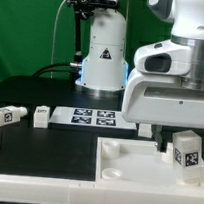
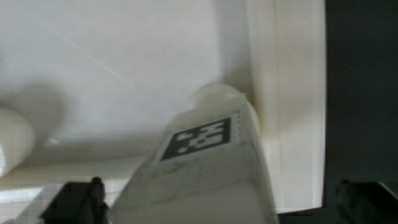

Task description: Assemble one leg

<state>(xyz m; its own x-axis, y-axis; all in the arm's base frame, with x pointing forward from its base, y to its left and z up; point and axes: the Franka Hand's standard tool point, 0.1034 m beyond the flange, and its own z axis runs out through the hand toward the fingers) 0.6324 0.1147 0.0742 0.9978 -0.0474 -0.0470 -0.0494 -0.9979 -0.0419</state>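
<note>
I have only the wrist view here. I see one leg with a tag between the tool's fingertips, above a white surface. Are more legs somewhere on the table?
Observer: Yes, three. A first loose leg, a second loose leg and a third loose leg lie on the black table, toward the exterior view's left.
Operator: What is the white surface?
Observer: It is the large recessed white piece; the leg is over its part toward the exterior view's right.
Operator: And where is the marker board?
Observer: The marker board lies flat beyond that piece, in front of the robot's base.
</note>
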